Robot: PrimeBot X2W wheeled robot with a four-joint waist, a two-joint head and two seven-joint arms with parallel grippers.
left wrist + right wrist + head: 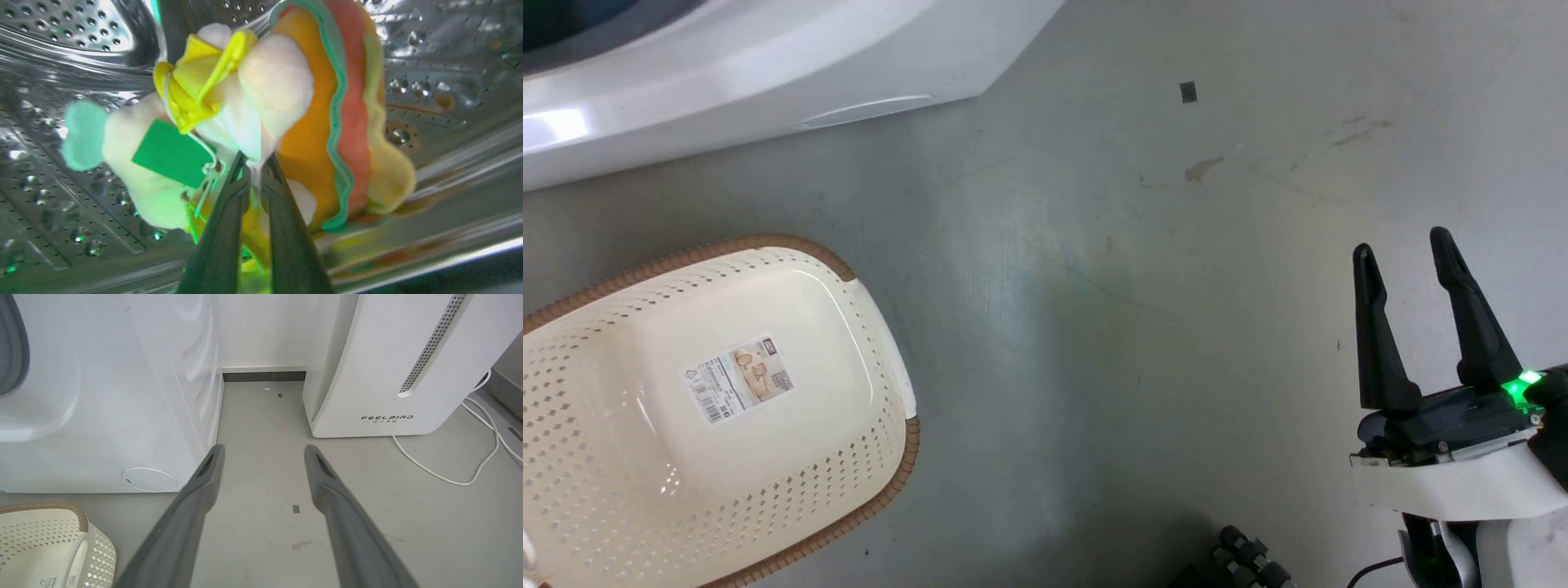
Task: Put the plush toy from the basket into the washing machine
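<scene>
In the left wrist view my left gripper (254, 161) is shut on the plush toy (261, 110), a pale pink doll with yellow and green trim joined to an orange hamburger, held inside the shiny steel drum (449, 81) of the washing machine (727, 73). The cream-white basket (572, 490) with its brown rim stands on the floor at the lower left of the head view, holding nothing but its paper label (739, 380). My right gripper (1405, 253) hangs open over bare floor at the lower right, its fingers (204, 477) pointing toward the gap between the two appliances.
The washing machine's white front (102, 396) fills the left of the right wrist view, with the basket (41, 543) below it. A white FEELBIRD appliance (388, 367) stands at the right, a white cable (449, 473) trailing on the grey floor (1135, 286) beside it.
</scene>
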